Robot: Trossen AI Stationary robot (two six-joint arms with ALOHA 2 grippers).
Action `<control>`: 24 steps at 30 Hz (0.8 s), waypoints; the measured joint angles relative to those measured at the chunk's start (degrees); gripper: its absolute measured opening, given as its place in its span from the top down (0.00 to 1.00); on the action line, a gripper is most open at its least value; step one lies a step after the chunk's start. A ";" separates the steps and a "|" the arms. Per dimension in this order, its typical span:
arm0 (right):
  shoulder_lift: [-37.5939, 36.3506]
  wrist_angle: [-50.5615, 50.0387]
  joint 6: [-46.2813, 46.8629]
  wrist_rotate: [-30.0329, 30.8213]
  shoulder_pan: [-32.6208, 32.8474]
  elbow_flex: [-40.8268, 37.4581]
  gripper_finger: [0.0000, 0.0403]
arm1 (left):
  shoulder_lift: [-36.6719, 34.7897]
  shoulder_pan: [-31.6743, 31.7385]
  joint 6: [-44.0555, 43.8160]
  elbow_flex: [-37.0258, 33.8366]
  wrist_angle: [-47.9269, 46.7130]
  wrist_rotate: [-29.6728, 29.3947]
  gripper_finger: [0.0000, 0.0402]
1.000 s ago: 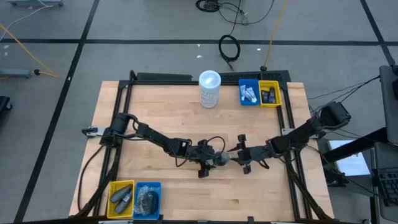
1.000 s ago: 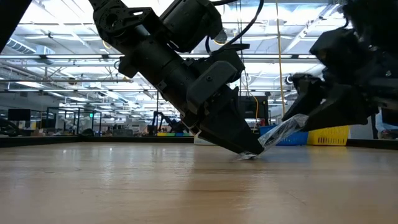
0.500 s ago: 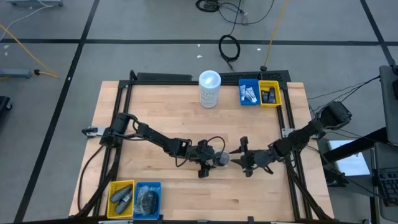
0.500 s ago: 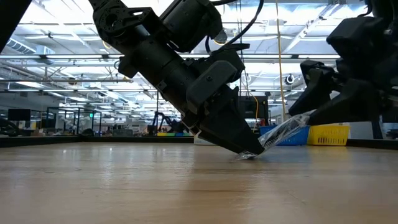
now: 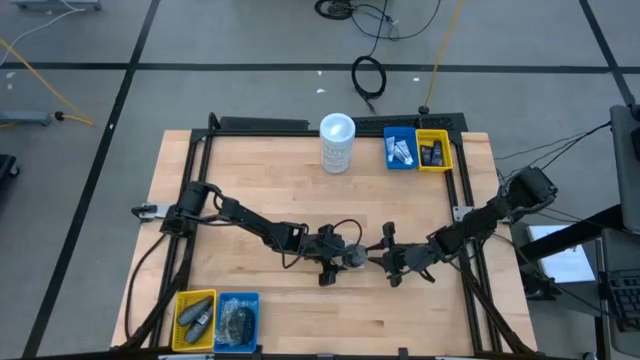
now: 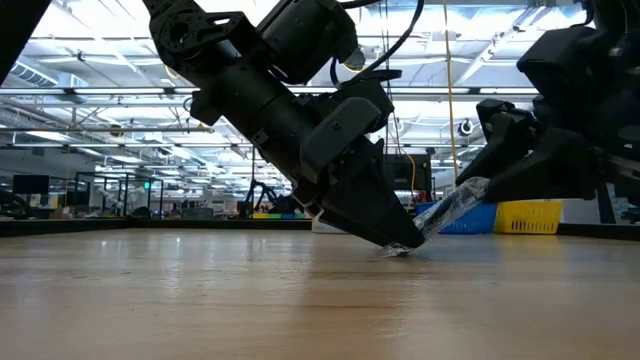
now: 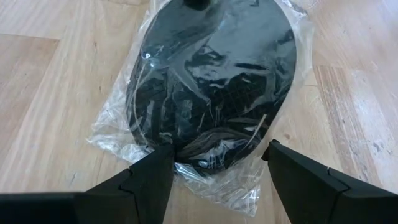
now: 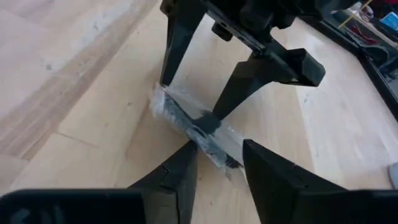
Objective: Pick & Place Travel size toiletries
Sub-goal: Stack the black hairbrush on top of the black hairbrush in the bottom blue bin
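A round dark clear-wrapped bundle (image 5: 353,256) stands tilted at the table's middle. Its lower edge (image 6: 400,248) is on the wood and its upper edge (image 6: 470,193) is raised toward the right arm. My left gripper (image 7: 216,155) slants down onto the lower edge, jaws wide, with the bundle between its fingertips. My right gripper (image 8: 217,158) comes in from the right. Its open fingers stand on either side of the raised edge (image 8: 224,155), with a gap showing. My left gripper has the bundle's lower rim (image 7: 186,158) between its two fingertips, one on each side of the disc where it narrows. The fingers slant down from the table's left. The bundle rests on its lower edge and tilts up away from the gripper.
A tall white canister (image 5: 337,143) stands at the far middle. Beside it are a blue bin (image 5: 401,150) and a yellow bin (image 5: 434,150) with small items. At the near left corner a yellow bin (image 5: 195,318) and a blue bin (image 5: 238,318) hold more items.
My right gripper has moved toward the table's left, closer to the bundle's raised edge, and has rolled a little. The bundle and my left gripper have stayed where they were.
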 joint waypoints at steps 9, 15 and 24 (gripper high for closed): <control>0.20 -8.75 3.55 1.06 -0.46 2.92 0.97 | 0.00 0.02 0.01 0.00 0.00 -0.23 0.37; -0.62 -8.78 5.29 0.99 -0.47 2.92 0.99 | -1.22 0.02 2.24 -0.04 -0.72 -0.90 0.37; -7.85 -11.58 3.34 5.02 -0.39 2.98 1.00 | -13.07 0.02 5.60 -0.04 -14.31 -12.99 0.37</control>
